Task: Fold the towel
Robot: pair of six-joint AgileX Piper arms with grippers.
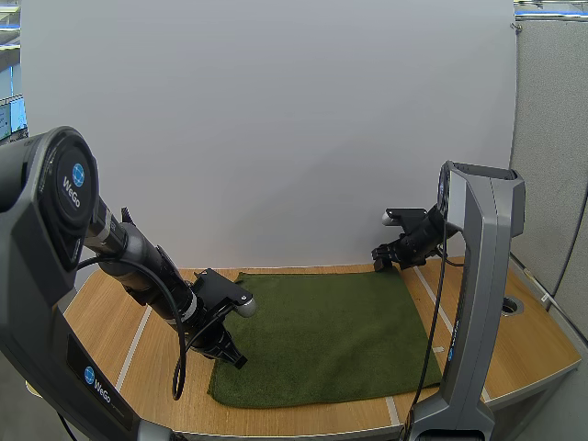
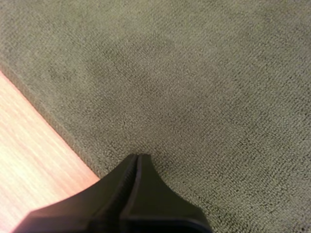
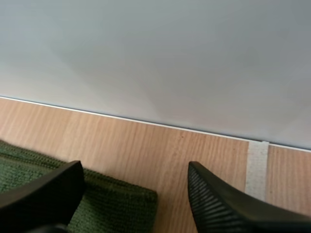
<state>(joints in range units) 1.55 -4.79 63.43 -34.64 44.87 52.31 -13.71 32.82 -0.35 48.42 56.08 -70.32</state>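
Standing apart at the right gripper (image 3: 135,169), astride the far corner of the towel (image 1: 322,335) just below; pressed together at the left gripper (image 2: 138,162), directly above its left edge.

Nubby matt cloth towel (image 1: 331,335), smooth wood table (image 1: 101,317)

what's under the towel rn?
The towel lies flat on the wooden table, and bare wood shows around its edges. Anything beneath its middle is covered, though no bump shows.
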